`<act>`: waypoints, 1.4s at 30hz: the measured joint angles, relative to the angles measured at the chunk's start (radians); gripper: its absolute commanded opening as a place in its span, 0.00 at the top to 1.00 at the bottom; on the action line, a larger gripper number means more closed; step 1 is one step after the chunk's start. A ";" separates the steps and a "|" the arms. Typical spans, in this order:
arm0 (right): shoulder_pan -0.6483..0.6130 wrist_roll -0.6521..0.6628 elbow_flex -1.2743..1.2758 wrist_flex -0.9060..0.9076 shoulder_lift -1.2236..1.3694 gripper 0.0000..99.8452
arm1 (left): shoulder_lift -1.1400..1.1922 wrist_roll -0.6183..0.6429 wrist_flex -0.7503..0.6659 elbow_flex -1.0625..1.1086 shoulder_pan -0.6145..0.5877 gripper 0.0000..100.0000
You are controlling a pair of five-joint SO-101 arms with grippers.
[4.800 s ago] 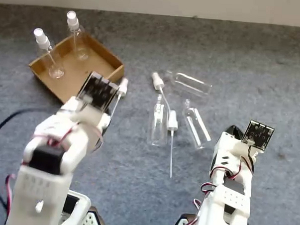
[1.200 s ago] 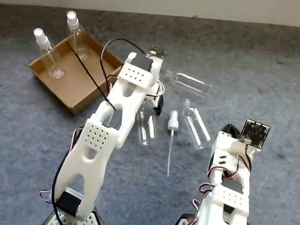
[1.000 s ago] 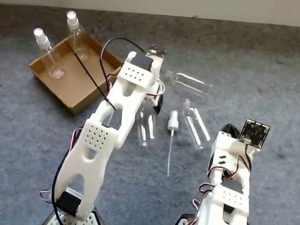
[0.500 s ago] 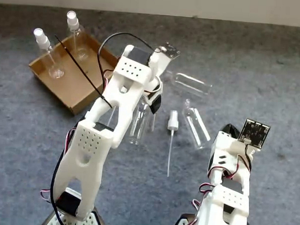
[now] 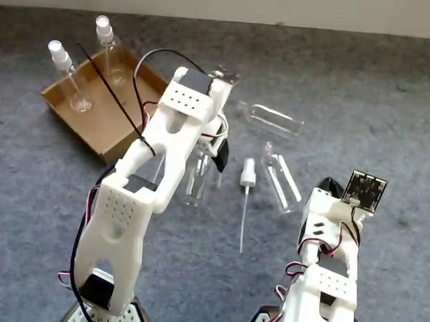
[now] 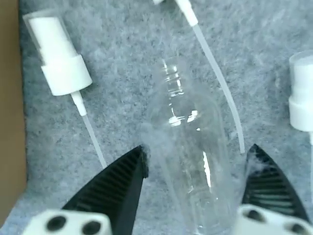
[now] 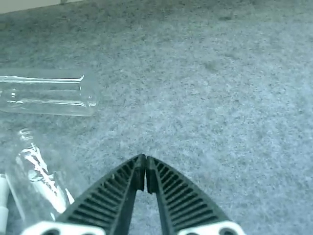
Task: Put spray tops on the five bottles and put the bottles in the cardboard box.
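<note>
grey carpet covers the tabletop (image 5: 389, 104). over the last few seconds the left arm has swung away from the cardboard box (image 5: 109, 124) and now stretches across the middle, above a bare bottle (image 6: 190, 161) lying on its side. in the last half second its wrist has dipped and drawn back slightly over that bottle. this looks like the pick-up of the third bottle. two capped bottles (image 5: 70, 80) already stand in the box. two other bare bottles (image 5: 282, 179) lie on the carpet nearer the right arm, with a loose spray top (image 5: 247, 175) between them and the left arm.

the left hand (image 6: 195, 152) is spread wide, with one black finger (image 6: 120, 181) on each side of the bottle's clear body and the tips just beside it. i cannot tell whether they press it yet, and nothing is gripped so far. another spray top (image 6: 61, 63) lies near, on the box side. the right hand (image 7: 145, 171) is clenched on nothing, low over the carpet beside the two bare bottles, and has not moved.
</note>
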 measured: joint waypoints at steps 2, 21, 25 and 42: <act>0.000 0.000 0.000 0.000 0.000 0.99 | 0.000 0.003 0.000 0.006 -0.006 0.72; 0.000 0.000 0.000 0.000 0.000 0.99 | 0.000 0.015 -0.133 0.152 -0.008 0.76; 0.000 0.000 0.000 0.000 0.000 0.99 | 0.000 0.015 -0.166 0.158 -0.008 0.87; 0.000 0.000 0.000 0.000 0.000 0.99 | -0.083 0.015 -0.143 0.158 -0.009 0.85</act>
